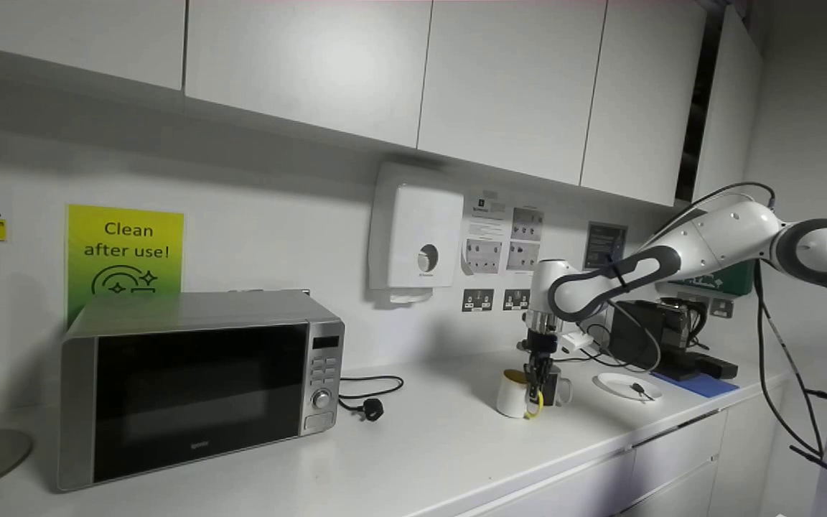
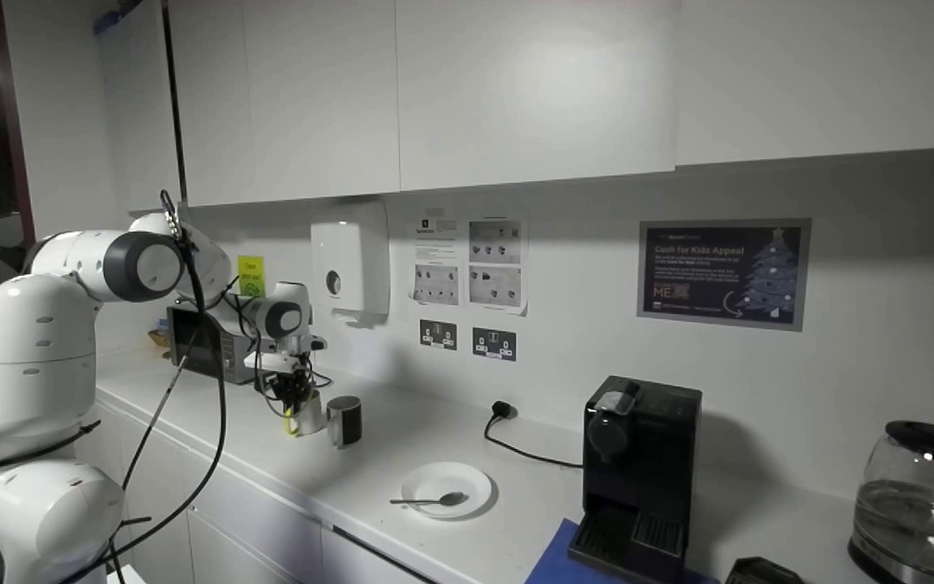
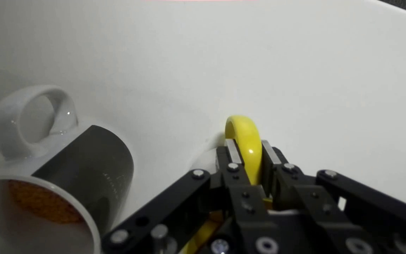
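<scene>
Two fingers (image 3: 233, 151) of one claw (image 3: 248, 152), black with pale metallic pads (image 3: 271, 152), are seen at the lower centre of the wrist view. They are drawn together to the thickness of a mug handle, and only that width is kept between them.

Held: one yellow handle (image 3: 244, 132), glossy, clasped from both sides by the pads. Its rounded outer curve is shown projecting past the fingertips, towards the centre of the wrist frame.

One white mug (image 1: 511, 398), to which the handle belongs, lined in yellow. It is placed right of centre in the lower half of an exterior view, upright, directly at the claw; in the wrist view it is largely hidden by the fingers. Whether its base is pressed to the desk (image 1: 421, 449) cannot be made out with certainty.

One second mug (image 3: 92, 169), white with a dark grey panel, is shown at the lower left of the wrist view, near the white mug and apart from the fingertips. Its own handle is turned towards the upper left; an orange-brown patch is seen inside.

One white plate (image 2: 471, 480), lower centre of an exterior view, by which one spoon (image 2: 449, 499) is carried.

One black coffee machine (image 2: 641, 462), lower right, stood on a blue mat (image 2: 552, 556).

One microwave (image 1: 202, 395), silver and black, lower left of an exterior view.
</scene>
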### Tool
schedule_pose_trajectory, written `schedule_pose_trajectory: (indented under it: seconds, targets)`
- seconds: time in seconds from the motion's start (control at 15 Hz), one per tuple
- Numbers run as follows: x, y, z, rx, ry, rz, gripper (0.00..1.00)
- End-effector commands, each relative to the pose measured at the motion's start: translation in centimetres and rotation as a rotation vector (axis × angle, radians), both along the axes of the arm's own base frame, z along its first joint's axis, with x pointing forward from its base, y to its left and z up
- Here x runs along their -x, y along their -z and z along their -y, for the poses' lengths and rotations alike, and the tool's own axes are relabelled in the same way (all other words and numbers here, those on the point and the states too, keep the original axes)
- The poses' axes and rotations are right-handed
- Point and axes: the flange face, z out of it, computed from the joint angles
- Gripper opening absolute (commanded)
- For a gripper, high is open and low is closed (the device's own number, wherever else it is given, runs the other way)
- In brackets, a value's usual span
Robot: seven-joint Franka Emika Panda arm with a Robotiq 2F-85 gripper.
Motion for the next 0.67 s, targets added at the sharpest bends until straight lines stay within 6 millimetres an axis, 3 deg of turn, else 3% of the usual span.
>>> schedule_pose_trajectory:
  seconds: [0.0, 0.2, 0.27, 0.33, 0.47, 0.6]
  targets:
    - [-0.08, -0.73, -0.36, 0.010, 0.013, 0.033, 0.05]
    - [-0.19, -0.78, -0.31, 0.009, 0.016, 0.032, 0.05]
    - [-0.20, -0.78, -0.30, 0.009, 0.018, 0.033, 0.13]
    - [-0.20, -0.78, -0.29, 0.009, 0.019, 0.034, 0.43]
    - [-0.19, -0.91, -0.27, 0.009, 0.020, 0.036, 0.51]
    - [-0.18, -1.14, -0.27, 0.006, 0.021, 0.040, 0.66]
